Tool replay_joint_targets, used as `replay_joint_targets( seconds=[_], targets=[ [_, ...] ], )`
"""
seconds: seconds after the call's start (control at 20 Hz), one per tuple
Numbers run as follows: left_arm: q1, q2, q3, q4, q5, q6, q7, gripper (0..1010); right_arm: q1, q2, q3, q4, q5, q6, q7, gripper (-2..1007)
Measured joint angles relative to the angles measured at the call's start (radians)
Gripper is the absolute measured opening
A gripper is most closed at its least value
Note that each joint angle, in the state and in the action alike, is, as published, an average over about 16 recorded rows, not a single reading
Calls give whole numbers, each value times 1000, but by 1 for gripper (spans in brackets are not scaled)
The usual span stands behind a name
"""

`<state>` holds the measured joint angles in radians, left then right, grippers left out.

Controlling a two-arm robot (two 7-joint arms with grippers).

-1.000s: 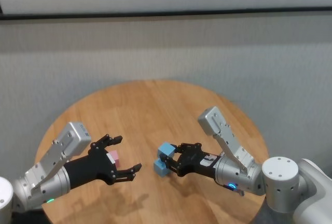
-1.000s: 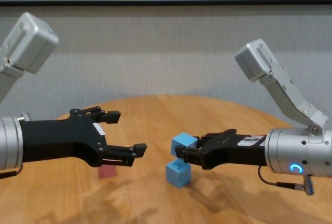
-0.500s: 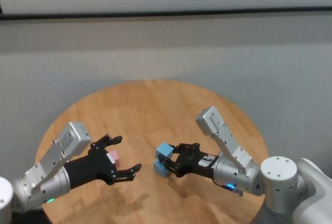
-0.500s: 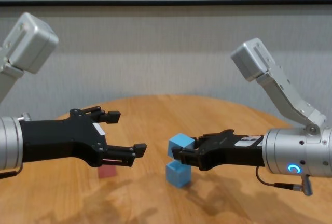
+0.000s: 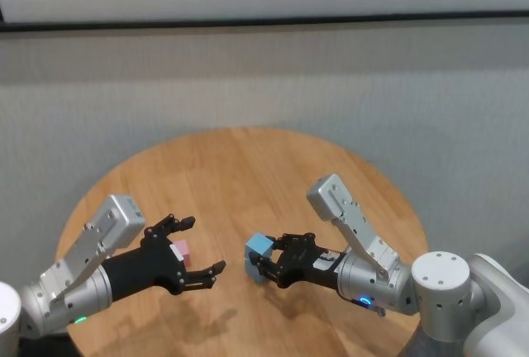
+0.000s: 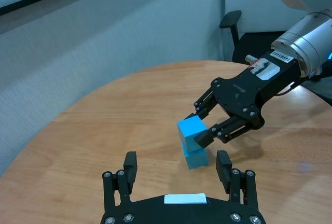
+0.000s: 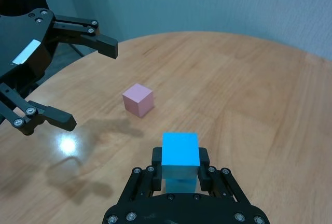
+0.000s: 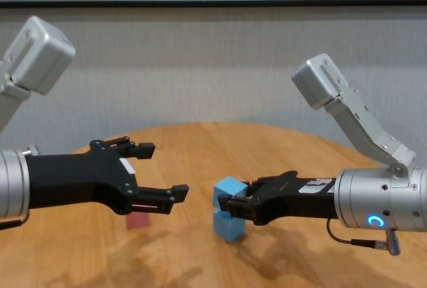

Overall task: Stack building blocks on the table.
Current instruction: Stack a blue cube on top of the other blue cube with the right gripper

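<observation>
My right tool (image 8: 230, 206) reaches in low from the right of the chest view, forearm nearly level over the round light wood-plank counter (image 5: 248, 167), its black fingers clamped on a small matte light blue cube (image 8: 229, 191). That cube sits directly above a second light blue cube (image 8: 228, 224), which stands on the counter at lower centre of the frame. From the chest view the held cube looks slightly turned against the one below and seems to touch it, but I can't tell whether it bears on it or hangs just above. In the right wrist view the held cube (image 7: 180, 149) covers nearly all of the lower one (image 7: 180, 184); only a thin strip shows between my fingers.

My left tool (image 8: 157, 171) comes in from the left edge of the chest view, also held level, jaws spread wide with nothing between them. The small matte pink cube (image 8: 139, 220) rests on the counter below and behind those fingers, mostly hidden in the chest view. In the head view it (image 5: 180, 250) peeks out between the spread fingers of the left tool (image 5: 201, 245). The right wrist view shows it whole (image 7: 138, 99), standing alone on the wood, well apart from the blue pair.

Both upper arms are cut off at the frame edges.
</observation>
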<state>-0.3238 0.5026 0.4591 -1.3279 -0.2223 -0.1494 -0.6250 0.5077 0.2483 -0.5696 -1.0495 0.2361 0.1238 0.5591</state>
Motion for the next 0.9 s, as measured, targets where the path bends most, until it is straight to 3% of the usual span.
replay_joint_targets(
  seconds=[0.9],
  targets=[
    [0,0,0,0,0,0,0,1000,6,-9,-6,14,-11,15,-11,372]
  ],
)
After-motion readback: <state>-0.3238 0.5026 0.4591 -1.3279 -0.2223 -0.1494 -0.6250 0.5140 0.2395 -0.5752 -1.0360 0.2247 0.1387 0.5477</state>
